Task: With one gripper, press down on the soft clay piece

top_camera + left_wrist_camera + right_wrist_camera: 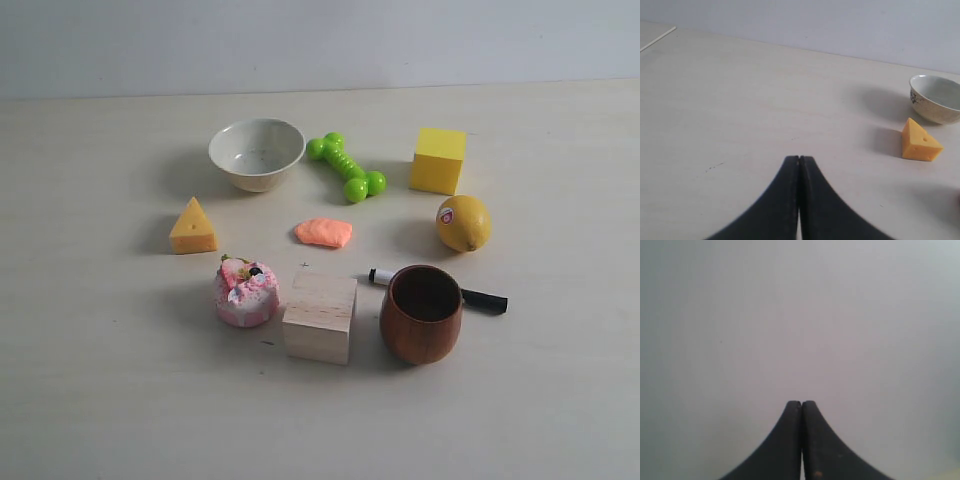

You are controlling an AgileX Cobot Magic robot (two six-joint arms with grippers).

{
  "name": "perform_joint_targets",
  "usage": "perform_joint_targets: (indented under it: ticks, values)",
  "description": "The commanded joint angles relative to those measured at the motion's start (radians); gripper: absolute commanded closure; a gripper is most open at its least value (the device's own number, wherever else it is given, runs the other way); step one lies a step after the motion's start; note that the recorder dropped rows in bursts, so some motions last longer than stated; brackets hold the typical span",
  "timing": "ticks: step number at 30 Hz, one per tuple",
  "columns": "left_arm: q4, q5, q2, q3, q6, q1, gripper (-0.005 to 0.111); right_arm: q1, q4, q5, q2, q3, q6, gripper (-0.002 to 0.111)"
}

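The soft clay piece (pixel 323 232), a flat salmon-orange lump, lies near the middle of the table in the exterior view, ringed by the other objects. Neither arm shows in that view. In the left wrist view my left gripper (pixel 799 159) is shut, its black fingers pressed together over bare table, with the cheese wedge (pixel 920 142) and white bowl (pixel 937 98) off to one side. In the right wrist view my right gripper (pixel 801 404) is also shut, facing only a blank grey surface. The clay is out of sight in both wrist views.
Around the clay stand a white bowl (pixel 257 153), green bone toy (pixel 346 168), yellow cube (pixel 438 160), lemon (pixel 463 223), cheese wedge (pixel 193 227), pink-and-white cake toy (pixel 245 290), wooden block (pixel 320 316), brown wooden cup (pixel 421 314) and a black marker (pixel 484 298).
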Motion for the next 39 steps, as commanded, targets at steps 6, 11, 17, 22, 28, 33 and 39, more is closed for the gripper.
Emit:
perform_joint_targets:
  ticks: [6, 11, 17, 22, 28, 33, 39]
  values:
    - [-0.006, -0.01, -0.005, -0.003, -0.006, -0.001, 0.107, 0.088, 0.023, 0.417, 0.349, -0.332, -0.206, 0.108]
    - [-0.006, -0.01, -0.005, -0.003, -0.006, -0.001, 0.107, 0.218, 0.101, 0.568, 0.573, -0.447, -0.381, 0.108]
    - [-0.006, -0.01, -0.005, -0.003, -0.006, -0.001, 0.107, 0.325, 0.108, 0.723, 0.857, -0.581, -0.383, 0.108]
    - [-0.006, -0.01, -0.005, -0.003, -0.006, -0.001, 0.107, 0.378, 0.152, 0.755, 1.038, -0.654, -0.381, 0.108]
    - [-0.006, -0.01, -0.005, -0.003, -0.006, -0.001, 0.107, 0.383, 0.279, 0.606, 1.145, -0.667, -0.381, 0.108]
    - [-0.006, -0.01, -0.005, -0.003, -0.006, -0.001, 0.107, 0.383, 0.281, 0.56, 1.168, -0.667, -0.379, 0.108]
    - [-0.006, -0.01, -0.005, -0.003, -0.006, -0.001, 0.107, 0.383, 0.369, 0.493, 1.191, -0.666, -0.337, 0.108]
